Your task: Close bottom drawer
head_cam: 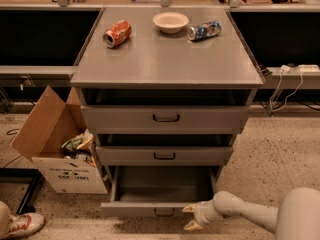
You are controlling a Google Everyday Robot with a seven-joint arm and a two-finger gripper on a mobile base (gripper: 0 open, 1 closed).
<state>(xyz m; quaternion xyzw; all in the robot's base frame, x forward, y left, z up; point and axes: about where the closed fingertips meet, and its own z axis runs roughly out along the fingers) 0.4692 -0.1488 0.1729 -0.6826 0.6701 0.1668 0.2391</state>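
Bottom drawer (150,209) stands pulled out.
Gripper (191,217), fingers apart, sits by its front's right end; cardboard box (70,176) holds crumpled trash.

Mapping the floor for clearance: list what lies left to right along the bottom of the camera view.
Red-and-white sneaker, brown cardboard box, open grey metal bottom drawer, cream two-finger gripper in front of the drawer's right half.

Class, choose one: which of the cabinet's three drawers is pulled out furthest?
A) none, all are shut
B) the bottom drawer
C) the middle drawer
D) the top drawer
B: the bottom drawer juts out furthest, with its tray exposed, and the claw sits open beside the right end of its front.
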